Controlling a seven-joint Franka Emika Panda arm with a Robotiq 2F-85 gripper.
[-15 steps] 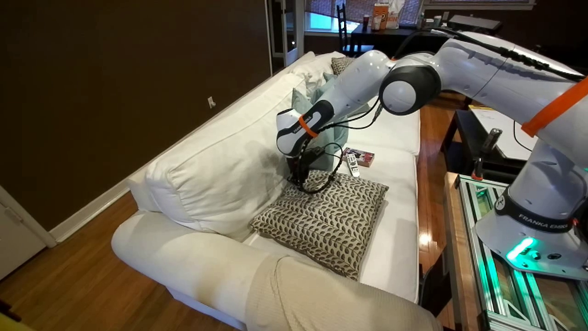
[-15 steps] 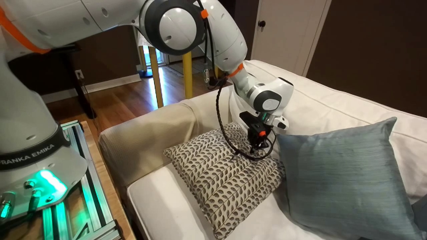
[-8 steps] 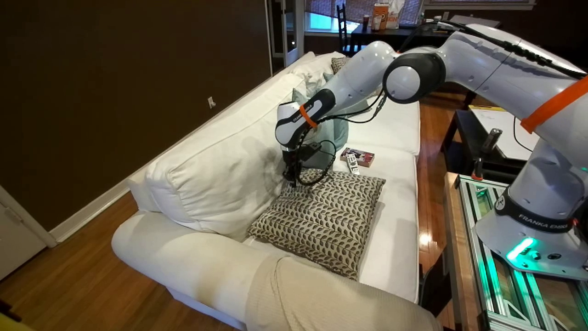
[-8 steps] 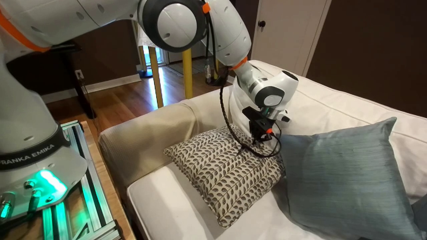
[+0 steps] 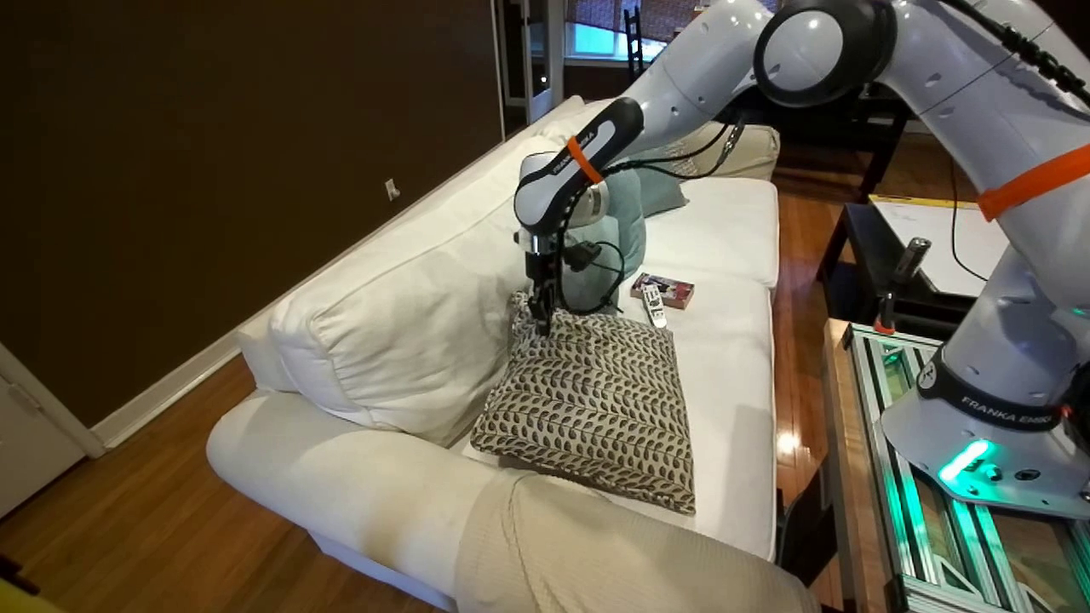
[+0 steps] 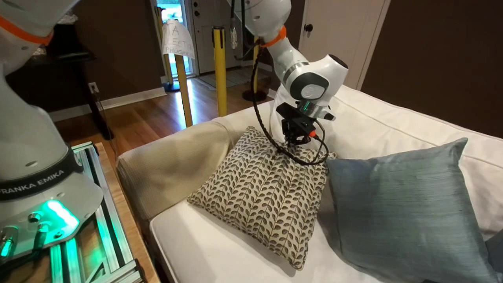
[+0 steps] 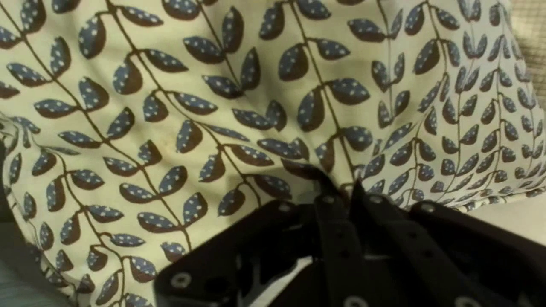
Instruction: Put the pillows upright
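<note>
The patterned pillow (image 5: 596, 409) lies tilted on the sofa seat, its back part raised near the back cushion. It also shows in an exterior view (image 6: 263, 196) and fills most of the wrist view (image 7: 149, 102). My gripper (image 5: 542, 325) is at the pillow's raised back part, pointing down. In an exterior view the gripper (image 6: 291, 144) sits at its top edge. In the wrist view the fingers (image 7: 347, 187) are close together with pinched, creased fabric between them. A teal pillow (image 6: 408, 212) leans upright against the sofa back beside it. More teal pillows (image 5: 660, 189) stand farther along, partly hidden by my arm.
The white back cushion (image 5: 409, 332) is behind the patterned pillow, and the covered sofa arm (image 5: 596, 553) is at its near end. A remote (image 5: 653, 305) and a small boxed item (image 5: 677, 292) lie on the seat beyond it. A low black table (image 5: 839, 272) stands in front of the sofa.
My gripper has moved up, and the back part of the patterned pillow has risen with it. The pillow is more tilted and slightly turned. The teal pillow beside it has not moved.
</note>
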